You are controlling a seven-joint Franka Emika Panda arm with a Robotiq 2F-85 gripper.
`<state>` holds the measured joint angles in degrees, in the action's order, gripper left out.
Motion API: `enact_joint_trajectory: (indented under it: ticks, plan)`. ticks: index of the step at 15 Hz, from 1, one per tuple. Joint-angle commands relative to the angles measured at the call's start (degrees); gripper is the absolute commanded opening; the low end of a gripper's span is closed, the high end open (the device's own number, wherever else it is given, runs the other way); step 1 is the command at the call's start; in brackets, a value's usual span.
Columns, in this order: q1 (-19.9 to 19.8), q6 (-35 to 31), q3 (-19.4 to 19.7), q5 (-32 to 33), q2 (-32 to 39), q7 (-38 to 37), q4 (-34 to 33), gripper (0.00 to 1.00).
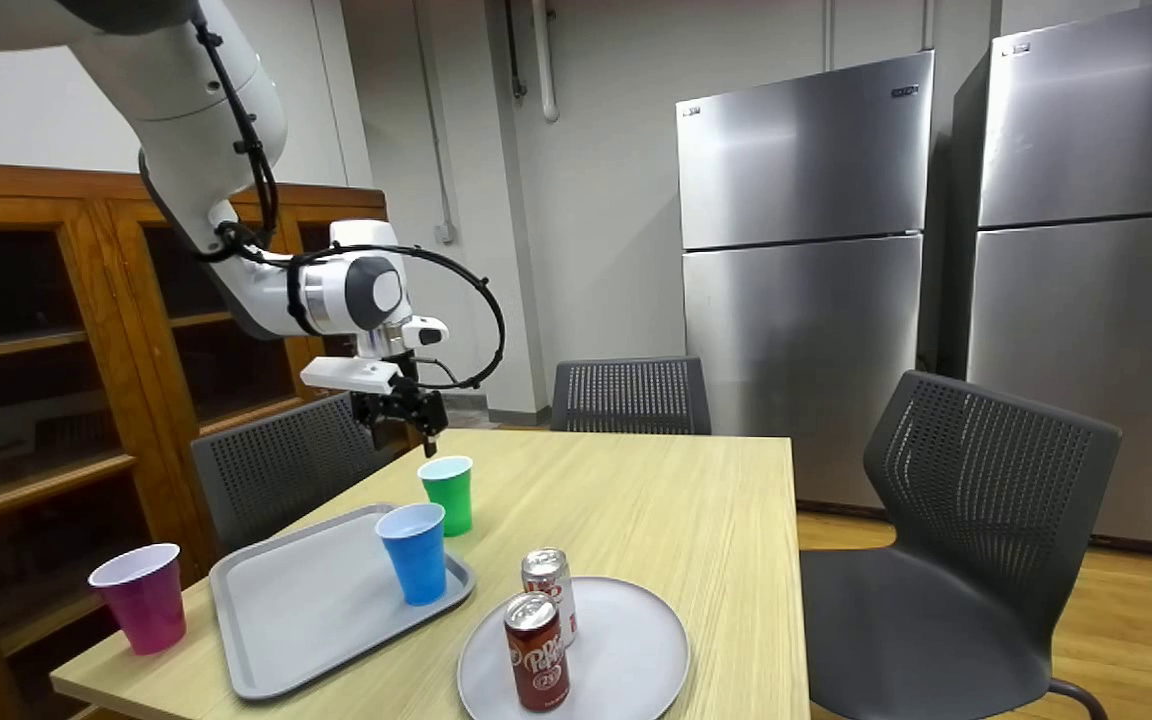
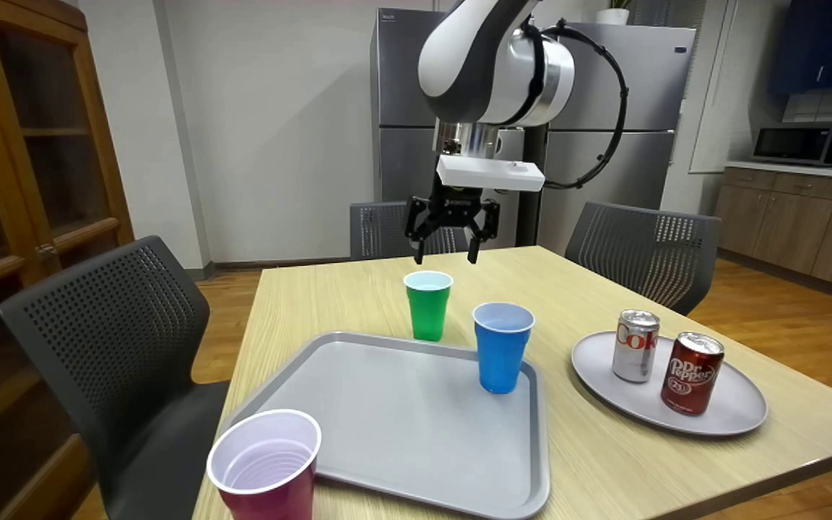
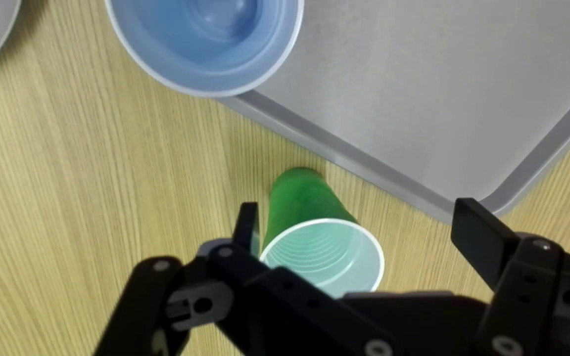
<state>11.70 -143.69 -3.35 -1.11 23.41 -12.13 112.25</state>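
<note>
My gripper point(image 2: 446, 256) is open and empty, above the table near the green cup point(image 2: 428, 312). In the wrist view, the fingers point(image 3: 356, 213) stand wide apart; the green cup point(image 3: 302, 202) shows between them, nearer the left finger. The cup stands upright on the table just outside the tray's edge; part of its rim is hidden by the gripper. A blue cup point(image 2: 501, 357) stands upright on a corner of the grey tray point(image 2: 401, 419); it also shows in the wrist view point(image 3: 206, 54). A magenta cup point(image 1: 146, 605) stands on the table beside the tray.
A round grey plate point(image 1: 641, 650) holds a Dr Pepper can point(image 1: 538, 660) and a silver Coke can point(image 2: 635, 350). The table point(image 1: 696, 520) has dark chairs point(image 1: 976, 520) around it. A wooden glass cabinet point(image 1: 116, 350) and steel refrigerators point(image 1: 806, 250) stand behind.
</note>
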Motion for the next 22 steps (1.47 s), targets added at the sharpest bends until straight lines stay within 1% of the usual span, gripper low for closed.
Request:
enact_joint_trajectory:
  ticks: [1,5,8,15,22]
  plan:
    - [0.5,-0.9,0.1,1.9,-4.3,-1.0,5.3,1.0]
    - [0.6,-1.3,0.0,2.8,-6.0,-2.0,8.3,1.0]
    - [0.2,-2.2,-0.6,1.8,-6.7,-1.2,10.3,1.0]
    - [0.1,-4.2,-1.0,1.5,-6.4,-1.1,13.9,1.0]
    - [0.3,-6.4,-1.2,1.5,-5.1,-0.9,15.5,1.0]
